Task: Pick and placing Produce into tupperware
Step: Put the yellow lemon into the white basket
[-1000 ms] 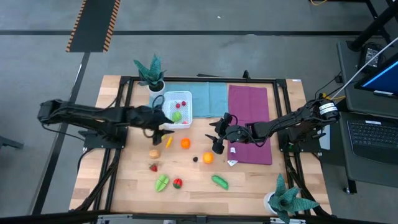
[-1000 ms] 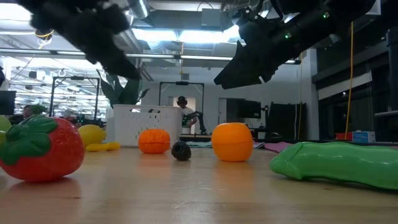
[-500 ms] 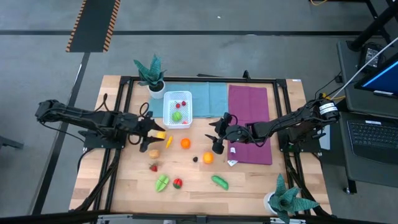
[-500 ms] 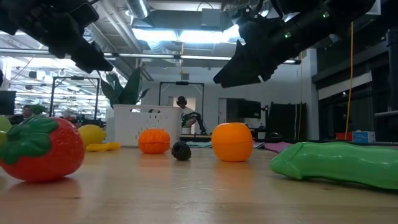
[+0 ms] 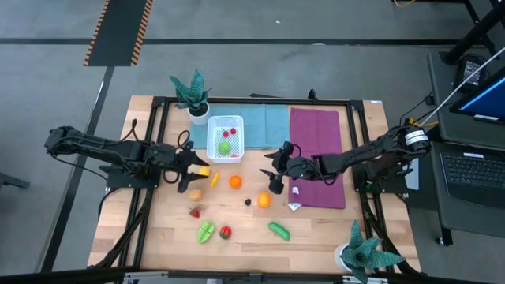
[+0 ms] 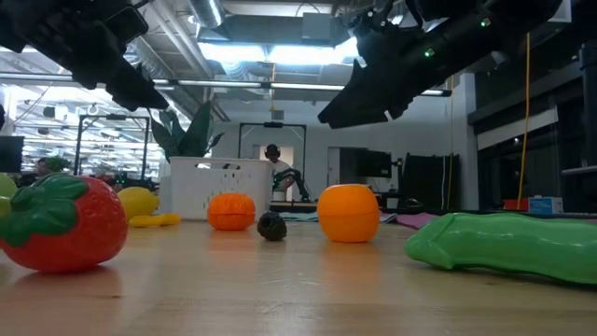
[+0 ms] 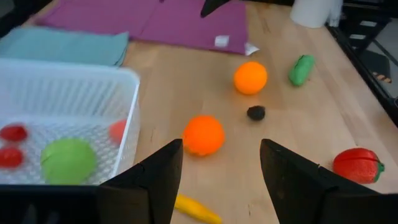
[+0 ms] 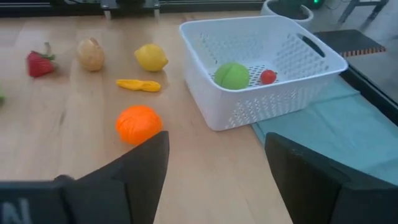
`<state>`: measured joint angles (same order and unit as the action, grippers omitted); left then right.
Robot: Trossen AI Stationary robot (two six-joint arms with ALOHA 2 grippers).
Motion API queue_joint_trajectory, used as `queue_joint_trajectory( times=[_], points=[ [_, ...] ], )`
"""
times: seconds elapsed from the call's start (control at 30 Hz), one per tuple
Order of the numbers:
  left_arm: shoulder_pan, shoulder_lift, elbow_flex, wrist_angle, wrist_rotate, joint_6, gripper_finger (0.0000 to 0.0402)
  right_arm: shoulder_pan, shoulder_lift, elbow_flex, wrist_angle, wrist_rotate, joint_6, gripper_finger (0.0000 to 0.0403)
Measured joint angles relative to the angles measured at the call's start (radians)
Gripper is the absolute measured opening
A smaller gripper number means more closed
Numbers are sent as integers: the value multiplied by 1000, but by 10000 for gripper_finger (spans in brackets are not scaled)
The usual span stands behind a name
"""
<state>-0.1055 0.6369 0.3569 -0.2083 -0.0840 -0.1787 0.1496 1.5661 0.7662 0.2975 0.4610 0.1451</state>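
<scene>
Hovering with fingers apart — left gripper (image 5: 192, 167), right gripper (image 5: 272, 167) — both empty.

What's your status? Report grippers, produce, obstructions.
Left gripper fingers open, empty, beside tupperware. Right gripper fingers open, empty, above orange. Green fruit binned; most produce on table. Nothing in the way.

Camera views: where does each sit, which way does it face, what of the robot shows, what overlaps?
High: overhead, straight down; both arms, left end effector, right end effector, white tupperware.
Low: table height, level across; both arms overhead, tomato nearest.
Left wrist: over the table, facing the purple cloth; own open fingers.
Right wrist: facing the tupperware; own open fingers.
Shared: both wrist views show the ridged orange beside the tupperware.
</scene>
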Motion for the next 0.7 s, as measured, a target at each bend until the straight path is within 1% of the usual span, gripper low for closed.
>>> queue_joint_trajectory(
  times=[0.07, 0.27, 0.4, 0.53, 0.7],
  points=[
    [0, 0, 0, -29, -30, -42, 206, -11, 0, 0, 0, 0, 2, 267],
    [0, 0, 0, -169, -209, -183, 206, -44, 0, 0, 4, 0, 2, 267],
    [0, 1, 0, -213, -292, -287, 206, -62, 0, 0, 14, 0, 3, 267],
    [0, 21, 1, -245, -314, -363, 206, -79, 0, 0, 16, 0, 2, 267],
    [0, 53, 2, -260, -316, -339, 206, -109, 0, 0, 29, 0, 0, 267]
  ],
)
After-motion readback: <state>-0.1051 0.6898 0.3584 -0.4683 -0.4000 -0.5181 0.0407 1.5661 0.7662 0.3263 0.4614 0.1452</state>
